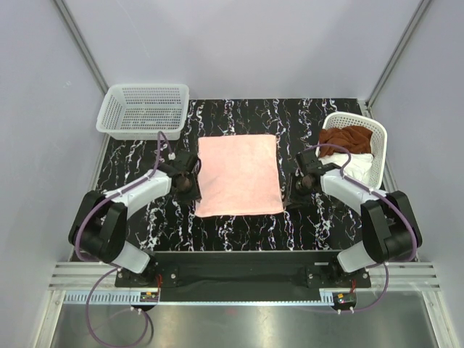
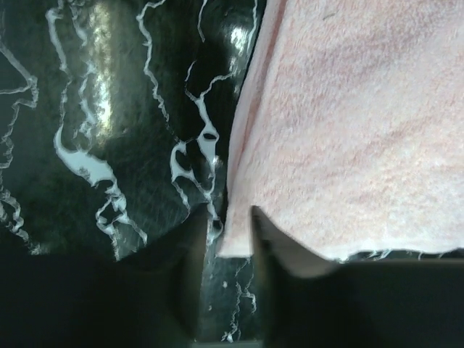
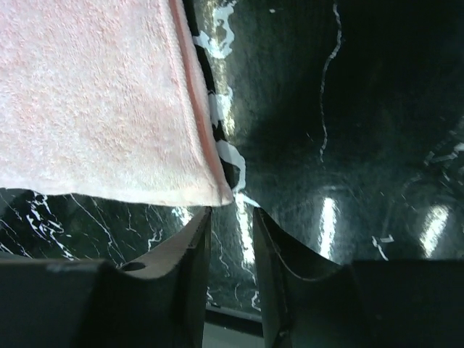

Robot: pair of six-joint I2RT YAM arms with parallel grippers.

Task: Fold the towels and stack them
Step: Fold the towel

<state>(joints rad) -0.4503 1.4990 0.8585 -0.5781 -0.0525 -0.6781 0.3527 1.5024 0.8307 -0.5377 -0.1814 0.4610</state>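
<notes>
The pale pink towel [image 1: 239, 174] lies flat, spread as a rectangle in the middle of the black marble table [image 1: 138, 170]. My left gripper [image 1: 190, 190] sits low at its near-left corner. In the left wrist view the jaws [image 2: 226, 217] stand a little apart, open, and the corner of the pink towel [image 2: 348, 130] lies loosely in the gap. My right gripper [image 1: 290, 192] is at the near-right corner, open [image 3: 230, 212]; the pink towel's [image 3: 94, 109] corner ends just beyond the fingertips. The rust-brown towel [image 1: 346, 138] and the white towel [image 1: 357, 165] are bunched in the right basket.
An empty white mesh basket [image 1: 148, 87] stands at the table's back left. The right white mesh basket [image 1: 382, 145] stands tilted at the back right, close behind my right arm. Grey walls enclose the table on three sides.
</notes>
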